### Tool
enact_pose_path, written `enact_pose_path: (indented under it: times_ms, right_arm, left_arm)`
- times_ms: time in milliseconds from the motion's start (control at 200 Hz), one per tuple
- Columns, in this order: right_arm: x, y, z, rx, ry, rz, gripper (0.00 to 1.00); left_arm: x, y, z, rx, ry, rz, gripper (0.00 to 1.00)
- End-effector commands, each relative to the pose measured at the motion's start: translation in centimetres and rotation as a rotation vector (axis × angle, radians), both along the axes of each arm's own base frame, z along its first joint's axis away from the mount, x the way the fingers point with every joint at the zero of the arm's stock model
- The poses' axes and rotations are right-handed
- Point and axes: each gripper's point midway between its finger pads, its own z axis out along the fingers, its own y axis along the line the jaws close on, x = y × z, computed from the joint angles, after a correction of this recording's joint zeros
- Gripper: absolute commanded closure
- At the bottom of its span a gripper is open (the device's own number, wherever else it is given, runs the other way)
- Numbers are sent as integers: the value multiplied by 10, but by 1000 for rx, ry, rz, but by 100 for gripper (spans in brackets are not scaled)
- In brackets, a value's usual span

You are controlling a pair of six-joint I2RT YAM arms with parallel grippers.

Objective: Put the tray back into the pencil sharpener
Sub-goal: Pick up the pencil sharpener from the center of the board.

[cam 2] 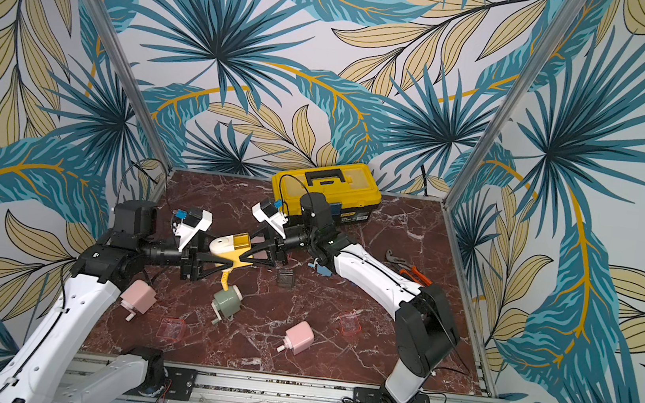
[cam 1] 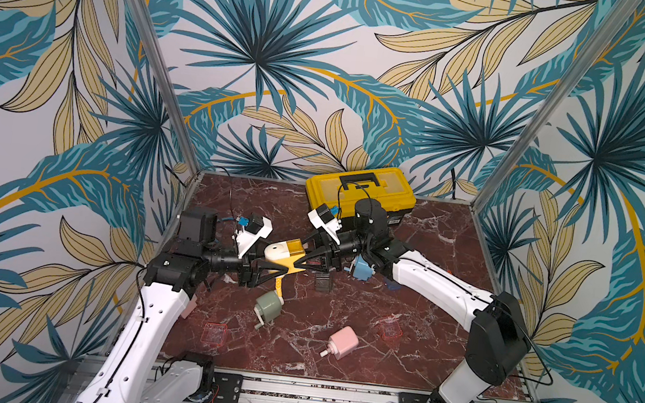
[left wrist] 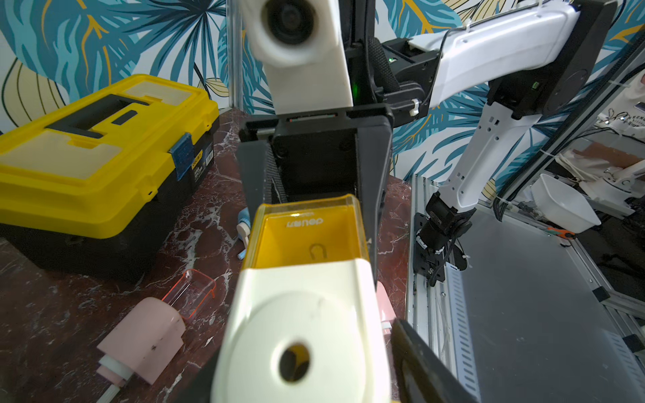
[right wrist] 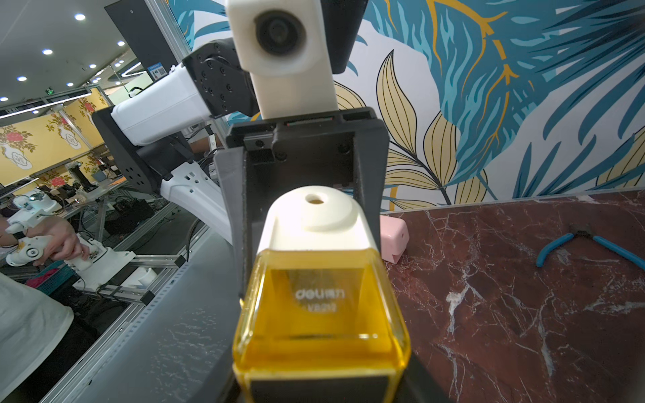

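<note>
Both arms meet over mid-desk, hands pointed at each other. Between them, lifted off the marble desk (cam 1: 286,355), is the yellow-and-cream pencil sharpener (cam 1: 277,253), its crank handle (cam 1: 279,284) hanging down.

- Tray (cam 1: 294,247): amber, see-through, seated in the cream body. Its outer end faces the right arm. I cannot tell whether it is pushed fully home.
- Right hand (cam 1: 303,255): closed on the tray end. The left wrist view shows its fingers (left wrist: 375,167) flanking the amber walls.
- Left hand (cam 1: 270,266): at the cream end. One finger (left wrist: 419,356) runs beside the body. I cannot tell whether it is pinching or merely near.

Loose on the desk:
- a green sharpener (cam 1: 269,306) just below the held one
- a pink sharpener (cam 1: 342,342) nearer the front
- a second pink one (cam 2: 138,295) by the left arm
- a blue sharpener (cam 1: 362,269) under the right wrist
- two red clear trays (cam 1: 214,333) (cam 1: 391,328), well apart
- a dark tray (cam 1: 322,283) (small, detail unclear)
- a yellow toolbox (cam 1: 361,188), lid down, against the back wall
</note>
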Motion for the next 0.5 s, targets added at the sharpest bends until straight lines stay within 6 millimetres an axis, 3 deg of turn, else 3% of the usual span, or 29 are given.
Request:
enact_pose_path:
  times_ms: [0,125,340,496]
  right_arm:
    - [2,-1,23,63,-55,-33,76]
    - [7,1,28,72,-71,-61,76]
    - [11,6,21,62,-60,-67,76]
    - [13,8,17,58,-57,-76,76]
  left_arm:
    - [-4,-2,8,-16,-13,-26,39]
    - [-3,-3,6,-15,-8,-33,36]
    - [4,-3,14,-4,-40,-25,43]
    - [7,-3,18,-1,-53,-25,58]
